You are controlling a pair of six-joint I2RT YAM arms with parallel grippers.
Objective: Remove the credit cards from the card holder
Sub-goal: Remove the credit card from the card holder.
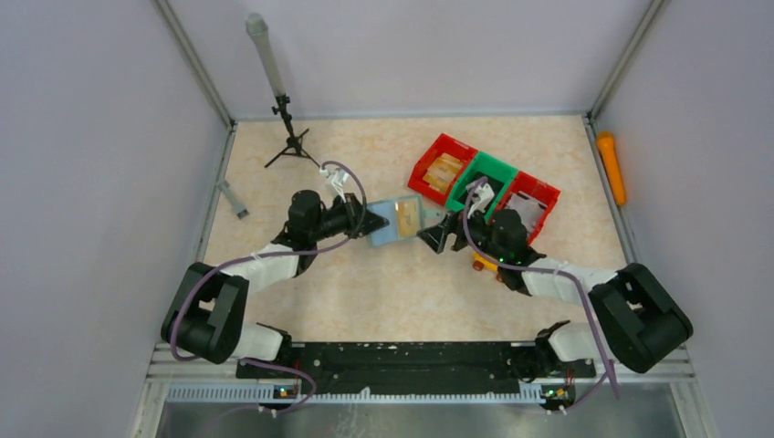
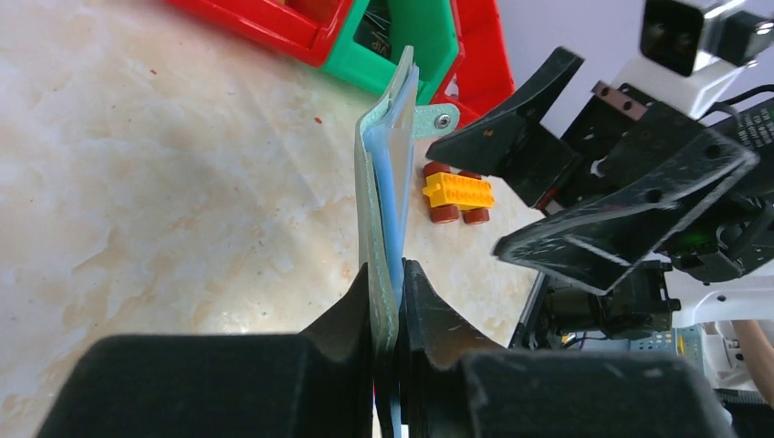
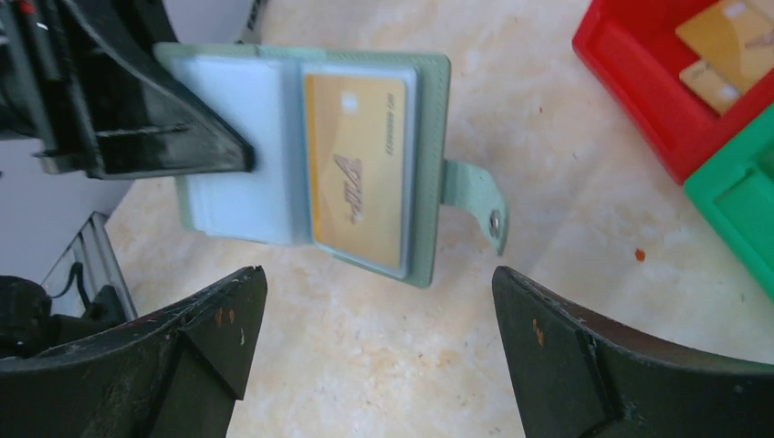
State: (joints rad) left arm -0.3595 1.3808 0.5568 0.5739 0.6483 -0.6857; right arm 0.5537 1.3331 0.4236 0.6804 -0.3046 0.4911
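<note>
Top external view: left gripper (image 1: 363, 224), centre of frame, is clamped on the left edge of the card holder (image 1: 391, 230), which is held open well above the table (image 1: 365, 292). One tan credit card (image 1: 408, 215) shows in its right half. Right gripper (image 1: 436, 234), jaws spread, sits just right of the holder and holds nothing. A row of red and green bins (image 1: 497, 164) lies upper right of centre, a small tripod (image 1: 290, 139) upper left, and an orange cylinder (image 1: 610, 167) at the right wall. Left wrist view: the holder stands edge-on, rising from the closed fingers (image 2: 360, 315) at bottom centre, with its snap tab (image 2: 436, 119) pointing right. A yellow toy car (image 2: 456, 192) lies on the table just beyond. Right wrist view: the holder fills the upper centre, pale blue sleeves on its left side and the card in its right pocket. Both own fingers (image 3: 196, 324) are wide apart at the bottom corners. Two similar tan cards (image 3: 730, 41) lie in the red bin (image 3: 630, 82), upper right.
</note>
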